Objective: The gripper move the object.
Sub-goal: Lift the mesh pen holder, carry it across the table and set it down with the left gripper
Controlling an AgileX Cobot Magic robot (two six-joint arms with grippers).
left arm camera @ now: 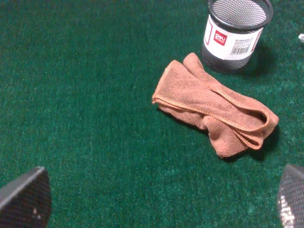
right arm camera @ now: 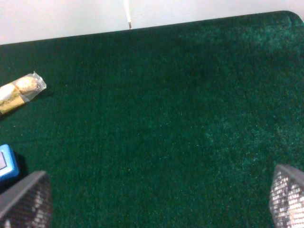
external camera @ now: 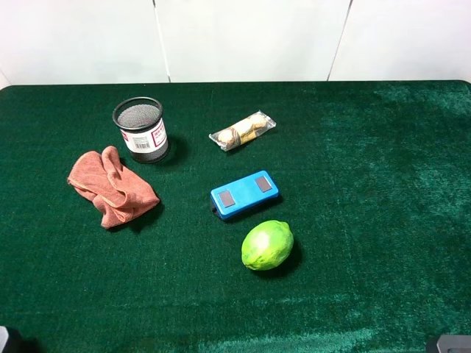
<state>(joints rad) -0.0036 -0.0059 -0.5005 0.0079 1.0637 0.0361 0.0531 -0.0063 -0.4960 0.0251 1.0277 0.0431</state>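
Observation:
The black wire-mesh pen cup (external camera: 141,130) with a white-and-red label stands upright at the back left of the green table; it also shows in the left wrist view (left arm camera: 235,33). My left gripper (left arm camera: 159,204) is open and empty, well short of the cup, with the orange cloth between them. My right gripper (right arm camera: 156,202) is open and empty over bare green cloth on the right side, far from the cup. In the exterior view only a sliver of each arm shows at the bottom corners.
A crumpled orange cloth (external camera: 110,186) lies just in front of the cup. A wrapped snack (external camera: 242,131), a blue box (external camera: 244,194) and a green lime (external camera: 267,245) lie near the middle. A white wall (external camera: 243,37) runs along the table's far edge.

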